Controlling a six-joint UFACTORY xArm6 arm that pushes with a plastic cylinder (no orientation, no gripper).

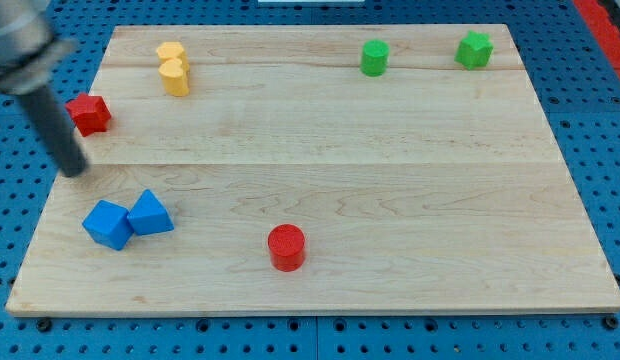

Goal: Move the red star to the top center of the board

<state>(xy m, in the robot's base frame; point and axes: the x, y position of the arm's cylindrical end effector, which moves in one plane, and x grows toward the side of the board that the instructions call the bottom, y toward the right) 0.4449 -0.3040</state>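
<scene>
My rod is motion-blurred and cut off at the view's top left. My tip [78,170] is moving below the red star [89,113], not touching. The wooden counter [390,180] lies on blue pegboard [20,230]; I carry no gripper

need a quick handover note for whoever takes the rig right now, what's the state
My tip is moving low over the board at the view's left edge, just below the red star and apart from it.
The red star sits at the view's far left, upper part, not at top center.
Done: nothing that shows; the star has yet to reach the goal.
Left: get the tip to the star's left side and push it toward the view's right and up, probably steering below the yellow block, stopping short of the green cylinder.
</scene>
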